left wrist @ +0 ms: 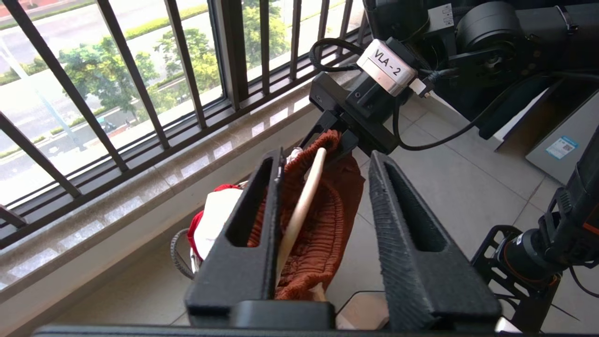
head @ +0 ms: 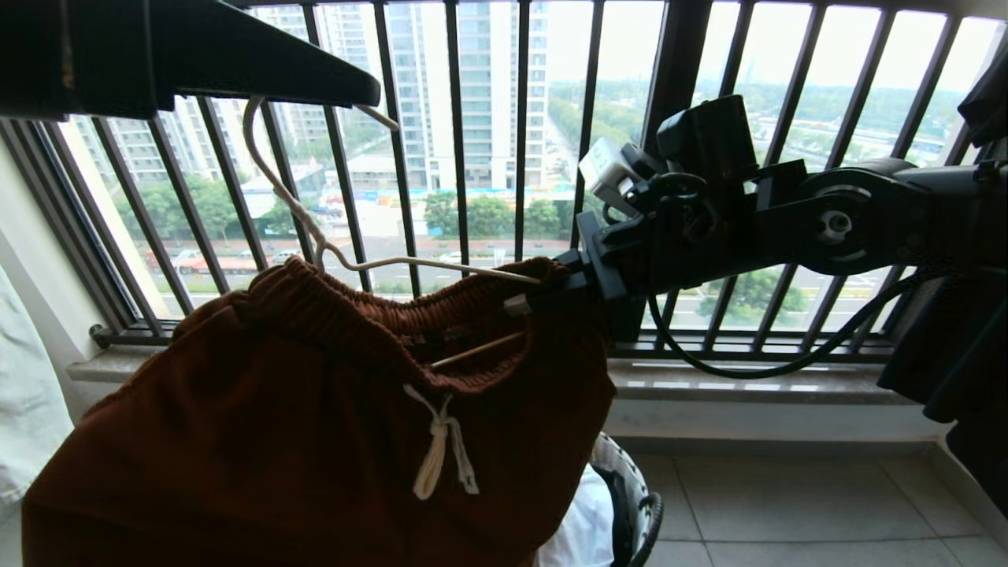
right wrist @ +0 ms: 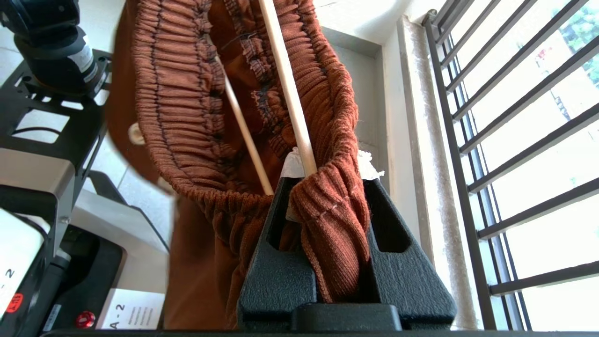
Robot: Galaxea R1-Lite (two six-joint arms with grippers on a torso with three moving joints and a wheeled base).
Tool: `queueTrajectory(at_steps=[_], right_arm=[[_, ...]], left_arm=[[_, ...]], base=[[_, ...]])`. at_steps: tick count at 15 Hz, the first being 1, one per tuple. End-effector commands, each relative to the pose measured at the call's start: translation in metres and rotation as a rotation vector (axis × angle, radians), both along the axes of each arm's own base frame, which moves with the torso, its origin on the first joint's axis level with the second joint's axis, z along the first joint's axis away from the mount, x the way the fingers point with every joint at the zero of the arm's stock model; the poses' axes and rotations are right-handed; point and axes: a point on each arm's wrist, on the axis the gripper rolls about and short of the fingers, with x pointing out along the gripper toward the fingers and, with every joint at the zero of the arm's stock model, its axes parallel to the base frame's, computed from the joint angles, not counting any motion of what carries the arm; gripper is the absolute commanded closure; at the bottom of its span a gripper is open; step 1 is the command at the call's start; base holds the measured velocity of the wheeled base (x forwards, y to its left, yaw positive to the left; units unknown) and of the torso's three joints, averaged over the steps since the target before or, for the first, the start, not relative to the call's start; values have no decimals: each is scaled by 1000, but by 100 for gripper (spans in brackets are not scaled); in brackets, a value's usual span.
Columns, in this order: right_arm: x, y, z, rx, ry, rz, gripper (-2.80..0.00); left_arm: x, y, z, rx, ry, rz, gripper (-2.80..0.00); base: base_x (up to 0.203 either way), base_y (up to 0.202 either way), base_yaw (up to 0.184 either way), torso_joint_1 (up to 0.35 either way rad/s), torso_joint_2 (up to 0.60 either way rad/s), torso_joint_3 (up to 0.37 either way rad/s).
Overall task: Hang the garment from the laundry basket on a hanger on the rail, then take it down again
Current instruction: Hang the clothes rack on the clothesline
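The garment (head: 276, 409), rust-brown shorts with a white drawstring, hangs by its waistband on the cream hanger (head: 291, 205). My right gripper (head: 551, 295) is shut on the waistband's end, where the hanger's tip (right wrist: 285, 84) runs in between its fingers (right wrist: 327, 180). My left gripper (left wrist: 327, 157) is open at the hook end. The hanger's wire (left wrist: 299, 210) lies beside one finger's inner face, and the other finger stands well apart. The hook rises behind the dark wedge of that gripper (head: 346, 87). The laundry basket (head: 642, 512) stands on the floor below. The rail is out of view.
The black balcony railing (head: 457, 157) and its stone ledge (head: 748, 386) run close behind the hanger. White and red clothes fill the basket (left wrist: 175, 252). A black garment (head: 969, 378) hangs at the right and pale cloth (head: 24, 394) at the left. Tiled floor (head: 787, 504) lies beyond the basket.
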Motion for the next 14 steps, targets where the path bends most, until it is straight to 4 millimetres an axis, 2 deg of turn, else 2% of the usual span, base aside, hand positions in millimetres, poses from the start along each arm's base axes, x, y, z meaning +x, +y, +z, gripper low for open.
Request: queueTrajectory(at_steps=[1, 4, 10, 11, 12, 14], right_arm=[[1, -5, 0, 1, -2, -6, 0], [4, -13, -1, -2, 7, -28, 0], [1, -32, -1, -7, 15, -69, 0], [1, -33, 0, -6, 14, -73, 0], [2, -37, 2, -4, 11, -84, 0], [1, -45, 5, -5, 13, -103, 0]], left_arm=[[-5, 4, 2, -7, -11, -1, -280], [-15, 13, 7, -21, -38, 25, -280], [-28, 44, 28, -95, -156, 215, -280], [-32, 48, 23, -89, -147, 230, -146], [-30, 49, 12, -64, -112, 242, 0], [-23, 53, -13, -11, -35, 290, 0]], base=[[0, 0, 0, 0, 0, 0], [0, 0, 0, 0, 0, 0], [0, 0, 0, 0, 0, 0], [0, 0, 0, 0, 0, 0], [0, 0, 0, 0, 0, 0], [0, 0, 0, 0, 0, 0]])
